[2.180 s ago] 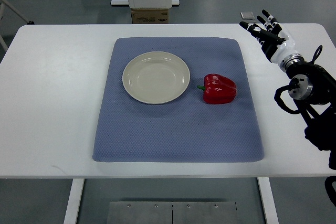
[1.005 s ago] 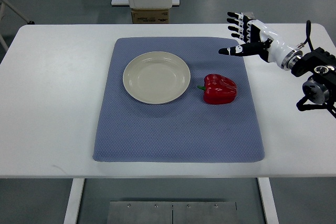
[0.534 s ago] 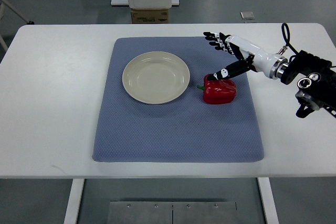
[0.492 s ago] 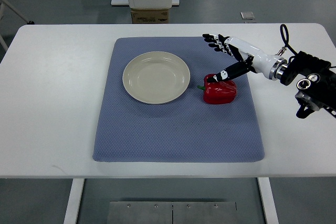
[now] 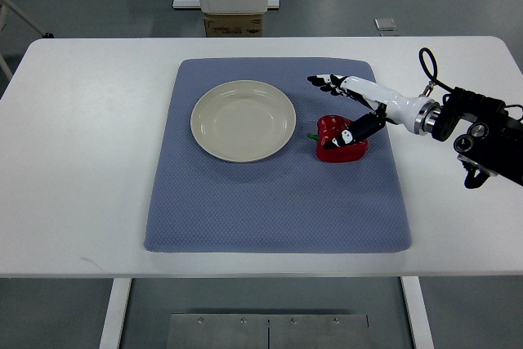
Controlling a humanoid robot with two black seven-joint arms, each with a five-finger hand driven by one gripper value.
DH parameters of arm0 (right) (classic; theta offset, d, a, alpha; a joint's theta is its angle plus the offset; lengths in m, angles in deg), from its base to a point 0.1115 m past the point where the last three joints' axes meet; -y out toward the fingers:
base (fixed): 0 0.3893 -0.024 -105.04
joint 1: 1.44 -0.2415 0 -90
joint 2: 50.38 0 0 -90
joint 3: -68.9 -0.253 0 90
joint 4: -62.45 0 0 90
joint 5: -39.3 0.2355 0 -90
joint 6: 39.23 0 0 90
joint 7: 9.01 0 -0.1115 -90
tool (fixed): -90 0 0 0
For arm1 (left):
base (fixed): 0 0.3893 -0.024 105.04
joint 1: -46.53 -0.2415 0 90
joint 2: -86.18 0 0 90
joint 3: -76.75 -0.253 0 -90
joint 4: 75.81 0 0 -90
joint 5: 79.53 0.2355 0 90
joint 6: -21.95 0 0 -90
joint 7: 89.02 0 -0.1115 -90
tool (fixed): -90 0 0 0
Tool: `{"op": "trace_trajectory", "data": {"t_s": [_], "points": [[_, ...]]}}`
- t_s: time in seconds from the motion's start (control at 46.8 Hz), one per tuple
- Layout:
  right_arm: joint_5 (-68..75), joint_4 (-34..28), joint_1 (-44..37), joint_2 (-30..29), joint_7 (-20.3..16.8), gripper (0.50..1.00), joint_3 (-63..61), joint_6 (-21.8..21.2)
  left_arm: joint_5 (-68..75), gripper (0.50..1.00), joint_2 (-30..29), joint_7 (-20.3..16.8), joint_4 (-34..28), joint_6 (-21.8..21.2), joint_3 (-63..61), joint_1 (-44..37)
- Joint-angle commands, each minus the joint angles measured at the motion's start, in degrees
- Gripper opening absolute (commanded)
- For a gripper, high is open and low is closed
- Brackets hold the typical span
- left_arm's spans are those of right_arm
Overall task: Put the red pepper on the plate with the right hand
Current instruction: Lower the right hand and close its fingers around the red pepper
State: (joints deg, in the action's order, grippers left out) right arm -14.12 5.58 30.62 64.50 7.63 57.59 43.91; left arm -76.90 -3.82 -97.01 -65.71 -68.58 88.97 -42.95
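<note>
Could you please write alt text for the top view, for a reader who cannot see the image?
A robot's right hand reaches in from the right with its fingers spread open over a red pepper, which lies on a blue mat. An empty cream plate sits on the mat just left of the pepper, and the mat covers the middle of a white table.

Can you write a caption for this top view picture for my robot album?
Right hand reaches over the red pepper, fingers spread, beside the empty plate.

White table (image 5: 82,161) carried one blue-grey mat (image 5: 270,202), laid flat at centre. Mat corners rounded; bare tabletop showed on all four sides around it.
</note>
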Motion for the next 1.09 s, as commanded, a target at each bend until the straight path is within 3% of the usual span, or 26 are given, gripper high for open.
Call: {"op": "trace_trajectory", "data": {"t_s": [0.0, 0.534, 1.069], "points": [[-0.02, 0.09, 0.02, 0.0, 0.05, 0.981, 0.23, 0.18, 0.0, 1.0, 0.0, 0.0, 0.0, 0.0, 0.0, 0.0], [-0.81, 2.02, -0.6, -0.09, 1.46, 0.979, 7.62, 4.93, 0.0, 1.0, 0.0, 0.0, 0.0, 0.0, 0.0, 0.0], [-1.25, 3.07, -1.3, -0.09, 1.46, 0.945, 9.99, 5.28, 0.0, 1.0, 0.0, 0.0, 0.0, 0.0, 0.0, 0.0]]}}
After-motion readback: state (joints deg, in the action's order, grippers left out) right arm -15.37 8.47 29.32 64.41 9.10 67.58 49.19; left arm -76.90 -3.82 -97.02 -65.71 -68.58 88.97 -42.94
